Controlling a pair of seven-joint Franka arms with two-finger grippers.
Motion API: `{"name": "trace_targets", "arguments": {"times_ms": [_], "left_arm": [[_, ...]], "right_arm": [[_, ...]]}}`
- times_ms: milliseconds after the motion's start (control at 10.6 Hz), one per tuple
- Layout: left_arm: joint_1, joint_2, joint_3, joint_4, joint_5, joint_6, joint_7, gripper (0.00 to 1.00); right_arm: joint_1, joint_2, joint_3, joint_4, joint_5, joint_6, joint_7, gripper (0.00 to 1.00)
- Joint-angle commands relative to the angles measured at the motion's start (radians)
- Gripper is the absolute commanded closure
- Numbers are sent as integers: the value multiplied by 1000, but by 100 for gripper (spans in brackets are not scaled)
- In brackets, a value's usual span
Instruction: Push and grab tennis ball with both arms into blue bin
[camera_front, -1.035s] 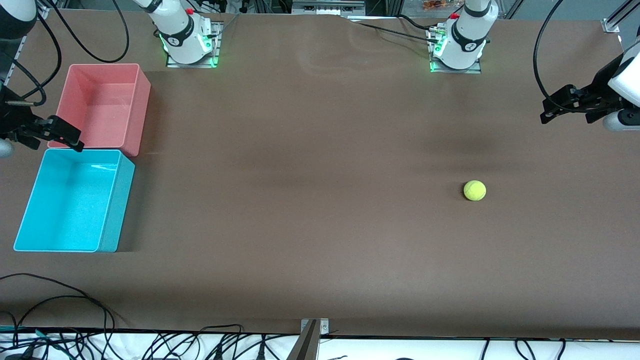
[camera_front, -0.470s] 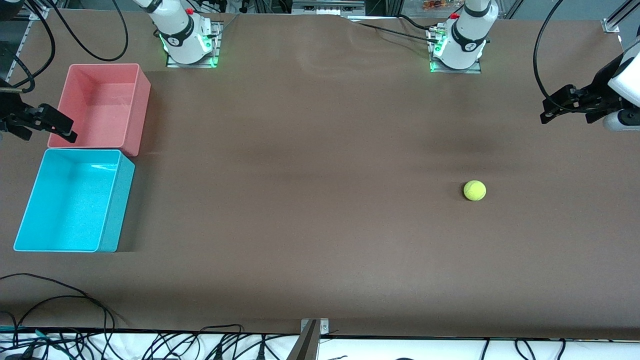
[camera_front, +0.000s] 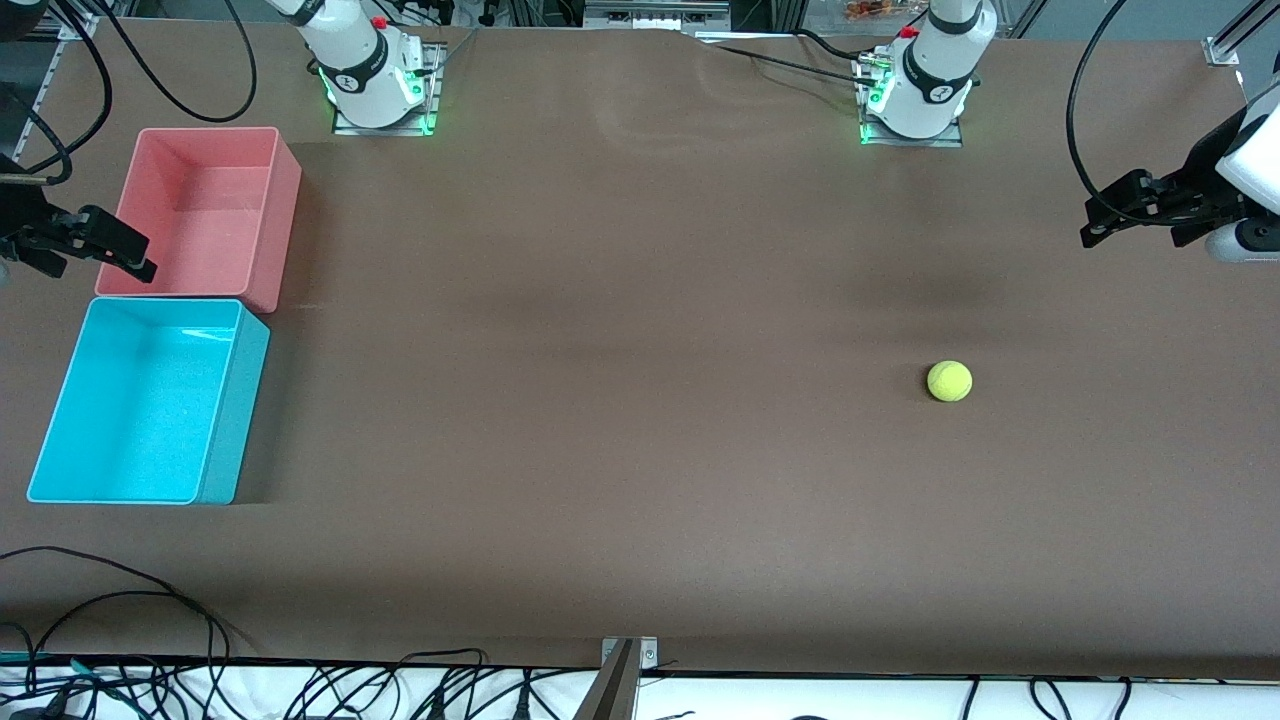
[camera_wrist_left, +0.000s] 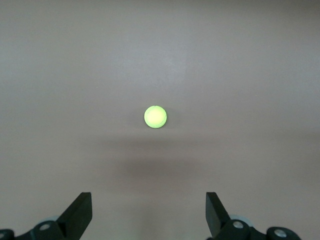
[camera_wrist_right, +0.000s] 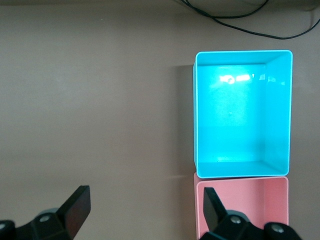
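Brown tabletop fills the room's middle, and the ball sits alone on it, toward the left arm's end. On a clock laid over the front view, the ball is at about three o'clock from the table's middle. It touches nothing.

Up in the air over that end of the table hangs the left gripper, its fingers spread wide and holding nothing. From it, the ball lies down toward seven o'clock. Its wrist view shows the ball straight ahead between the wide fingers.

The blue bin is empty, at the right arm's end, well apart from the ball, out at nine o'clock. A pink bin touches it. The right gripper waits above the pink bin's edge, also wide and empty.

The left arm is much nearer, so I think it should push the ball toward nine o'clock first.
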Motion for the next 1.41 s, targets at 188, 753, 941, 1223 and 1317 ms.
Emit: {"name": "trace_targets", "arguments": {"times_ms": [188,753,941,1223,1317], "left_arm": [[-1,9,-3,18,20,-9,20,0],[10,20,3,-37,22,47,21,0],[11,8,3,-147,67,168,21,0],[10,4,3,-167,95,184,30,0],[11,4,3,-186,94,184,33,0]], "right_arm": [[-5,-1,6,9,0,-23,-9,0],[-4,2,6,8,0,-23,-6,0],[-4,3,8,8,2,-21,-1,0],[-2,10,8,9,2,-15,10,0],[-2,10,8,11,0,-12,-2,0]]}}
